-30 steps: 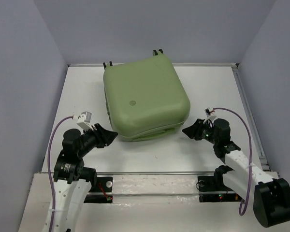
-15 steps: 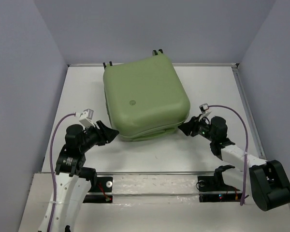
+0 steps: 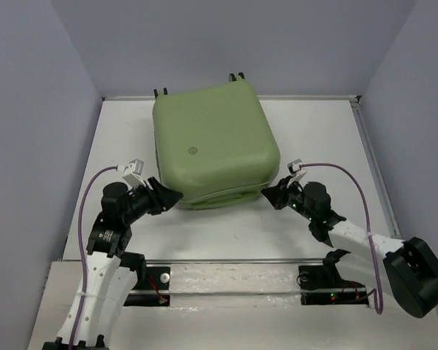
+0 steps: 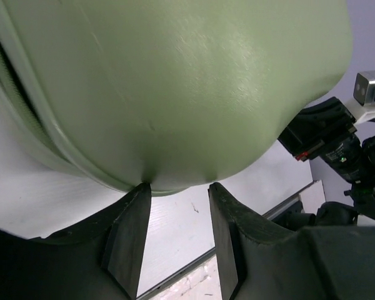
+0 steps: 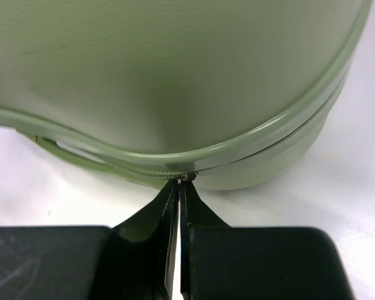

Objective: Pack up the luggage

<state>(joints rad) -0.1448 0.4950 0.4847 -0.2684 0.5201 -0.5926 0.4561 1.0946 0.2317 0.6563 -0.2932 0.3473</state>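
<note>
**Lid down, zip not yet run round**

The luggage (image 3: 213, 146) lies flat on the table (image 3: 226, 230), toward the far side and about midway between the walls, with its wheels at the far edge. Its lid is folded down onto the lower half, so nothing of the inside shows and I cannot tell what has been packed. No loose items are in view on the table, so the loading part appears to be over.

What remains looks like the closing. In the left wrist view a dark gap (image 4: 12, 94) runs between the two shells along one side, so the case is not sealed there.

The right pincer (image 5: 178, 182) is clenched at the near right corner. Its tips meet right on the seam, seemingly gripping the small metal zipper pull (image 5: 186, 177). The left pincer (image 4: 178, 187) is released, with its jaws standing apart at the near left corner. One fingertip touches the shell's curved edge, which reads as bracing the case rather than holding it.

By my judgement the task is far along: the zip must be drawn round the seam until the gap is gone.
</note>
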